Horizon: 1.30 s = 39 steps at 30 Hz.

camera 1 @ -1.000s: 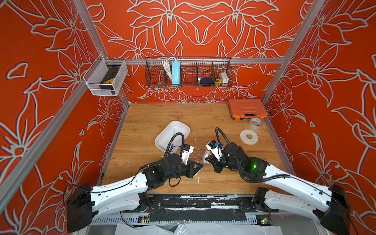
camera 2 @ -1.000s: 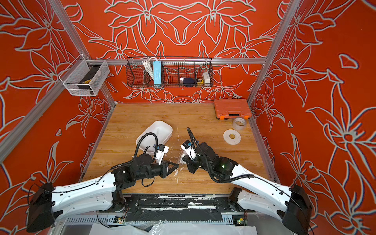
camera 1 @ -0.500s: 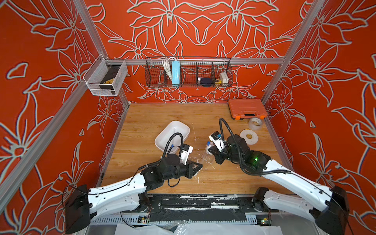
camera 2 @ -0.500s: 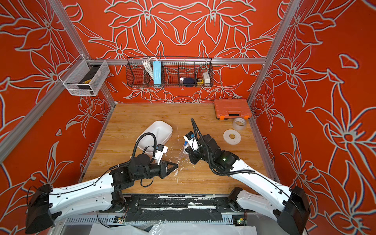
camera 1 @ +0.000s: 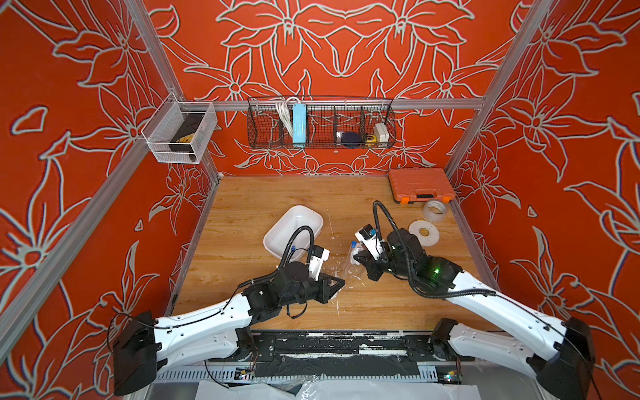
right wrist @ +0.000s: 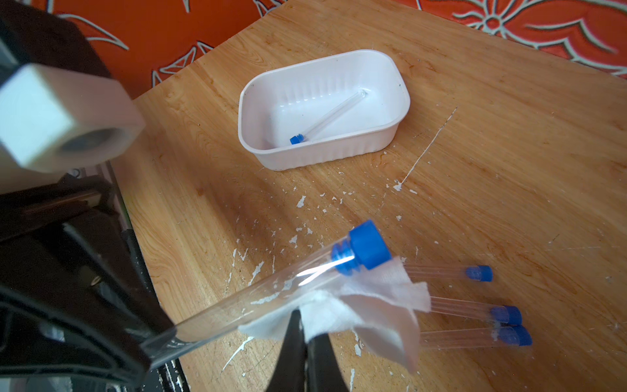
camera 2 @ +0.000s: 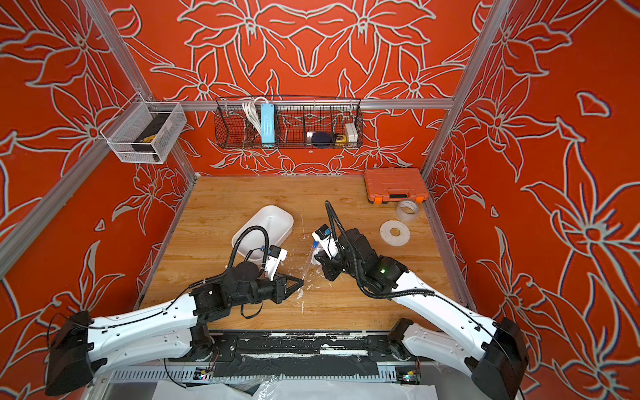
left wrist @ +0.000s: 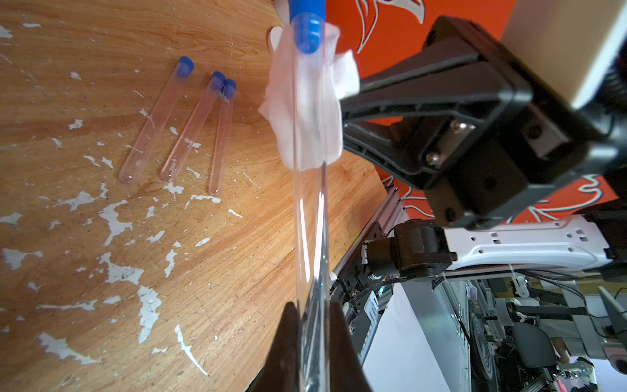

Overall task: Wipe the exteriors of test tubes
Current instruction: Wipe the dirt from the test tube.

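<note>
tabletop (camera 1: 263,194) of chipped wood, orange floral walls (camera 1: 346,52); left jaws clamp a tube (left wrist: 310,220), right jaws pinch tissue (right wrist: 373,305).

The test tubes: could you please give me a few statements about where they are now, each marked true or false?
The left tool grips a test tube by its capped end. False: it grips the closed end; the blue cap is at the free end.
The right tool holds a white tissue against that tube. True.
Three capped test tubes lie on the wooden table. True.
The white tray is empty. False: one capped tube lies in it.
</note>
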Available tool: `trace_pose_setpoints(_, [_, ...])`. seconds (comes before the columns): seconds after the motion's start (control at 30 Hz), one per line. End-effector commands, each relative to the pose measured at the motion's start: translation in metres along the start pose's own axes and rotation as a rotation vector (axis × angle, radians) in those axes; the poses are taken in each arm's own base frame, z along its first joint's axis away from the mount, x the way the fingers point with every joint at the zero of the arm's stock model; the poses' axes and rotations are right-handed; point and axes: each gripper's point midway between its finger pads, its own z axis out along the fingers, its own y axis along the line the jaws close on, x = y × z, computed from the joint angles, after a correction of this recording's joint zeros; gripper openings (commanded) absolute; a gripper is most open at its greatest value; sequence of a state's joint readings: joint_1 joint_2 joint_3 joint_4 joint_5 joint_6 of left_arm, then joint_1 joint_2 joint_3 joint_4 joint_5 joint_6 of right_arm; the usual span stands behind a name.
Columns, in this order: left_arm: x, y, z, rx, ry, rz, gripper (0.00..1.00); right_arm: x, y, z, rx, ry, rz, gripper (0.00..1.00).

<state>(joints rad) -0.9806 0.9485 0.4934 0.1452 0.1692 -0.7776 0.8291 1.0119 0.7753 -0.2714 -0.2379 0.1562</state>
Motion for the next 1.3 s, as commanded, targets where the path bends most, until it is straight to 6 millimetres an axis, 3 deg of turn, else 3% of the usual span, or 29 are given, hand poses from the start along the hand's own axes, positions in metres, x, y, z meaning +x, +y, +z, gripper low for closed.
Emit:
trace_pose_setpoints(0.0, [-0.011,-0.009,0.002,0.023,-0.028,0.024,0.09,0.002,0.011,-0.003,-0.033,-0.009,0.005,0.00])
trace_pose_setpoints(0.83, [-0.032,-0.019,0.001,0.042,-0.101,0.024,0.09,0.026,0.049,0.015,-0.105,0.002,0.020,0.00])
trace_pose_setpoints(1.27, [-0.034,-0.018,0.002,0.049,-0.112,0.018,0.09,0.018,0.080,0.018,-0.158,-0.030,-0.012,0.00])
